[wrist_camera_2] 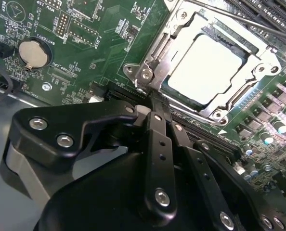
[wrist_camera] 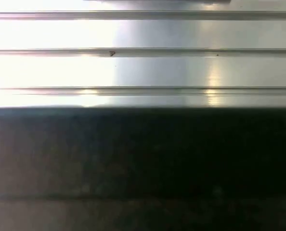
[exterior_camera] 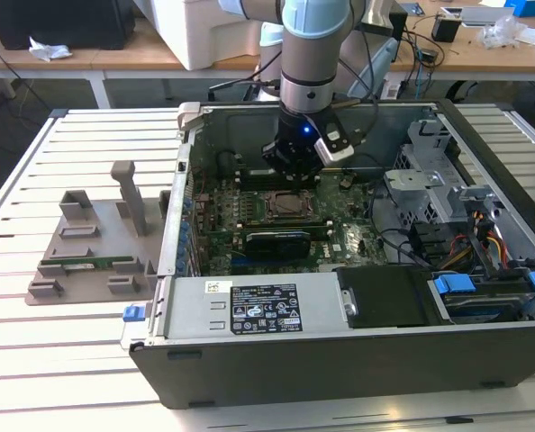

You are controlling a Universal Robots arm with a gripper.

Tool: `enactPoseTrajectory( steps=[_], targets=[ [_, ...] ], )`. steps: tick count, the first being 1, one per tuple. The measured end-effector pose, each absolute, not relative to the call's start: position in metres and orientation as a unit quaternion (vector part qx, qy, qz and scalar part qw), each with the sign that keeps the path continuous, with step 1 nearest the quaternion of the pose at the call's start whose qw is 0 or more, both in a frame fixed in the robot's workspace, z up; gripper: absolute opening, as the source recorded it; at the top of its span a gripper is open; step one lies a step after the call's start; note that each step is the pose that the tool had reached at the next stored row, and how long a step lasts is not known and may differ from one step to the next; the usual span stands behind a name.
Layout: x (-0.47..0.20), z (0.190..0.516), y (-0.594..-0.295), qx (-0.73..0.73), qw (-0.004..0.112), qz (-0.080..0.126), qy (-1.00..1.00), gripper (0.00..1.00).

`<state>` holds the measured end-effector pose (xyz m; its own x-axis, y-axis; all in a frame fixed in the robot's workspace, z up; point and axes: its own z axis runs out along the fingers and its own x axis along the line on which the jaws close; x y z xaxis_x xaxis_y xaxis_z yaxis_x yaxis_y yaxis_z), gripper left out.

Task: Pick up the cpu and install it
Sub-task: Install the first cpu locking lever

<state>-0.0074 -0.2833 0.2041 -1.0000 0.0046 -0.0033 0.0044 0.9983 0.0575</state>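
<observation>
The cpu (wrist_camera_2: 208,67), a flat square chip with a pale metal top, lies in its socket on the green motherboard (wrist_camera_2: 99,43), framed by the silver retention bracket (wrist_camera_2: 148,72). In the exterior view the cpu (exterior_camera: 284,205) sits mid-board inside the open computer case (exterior_camera: 358,360). My gripper (exterior_camera: 294,171) hangs just above and behind the socket. In the second wrist view the black fingers (wrist_camera_2: 157,125) are pressed together, and the gripper (wrist_camera_2: 155,98) stands shut at the bracket's edge with nothing held.
A black expansion card (exterior_camera: 276,241) lies in front of the socket. A coin battery (wrist_camera_2: 32,52) sits on the board. A grey fixture tray (exterior_camera: 92,252) holding a green memory stick (exterior_camera: 87,265) rests on the slatted table (wrist_camera: 143,72). Drive bays and cables (exterior_camera: 484,270) crowd the exterior view's right.
</observation>
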Motion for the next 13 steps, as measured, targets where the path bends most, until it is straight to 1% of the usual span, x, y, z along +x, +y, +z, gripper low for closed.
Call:
enactPoseTrajectory(
  steps=[6,13],
  targets=[
    [-0.007,0.218,-0.284,0.002,0.002,0.028,1.000,0.11],
    [-0.007,0.219,-0.294,0.002,0.002,0.027,1.000,0.11]
  ],
)
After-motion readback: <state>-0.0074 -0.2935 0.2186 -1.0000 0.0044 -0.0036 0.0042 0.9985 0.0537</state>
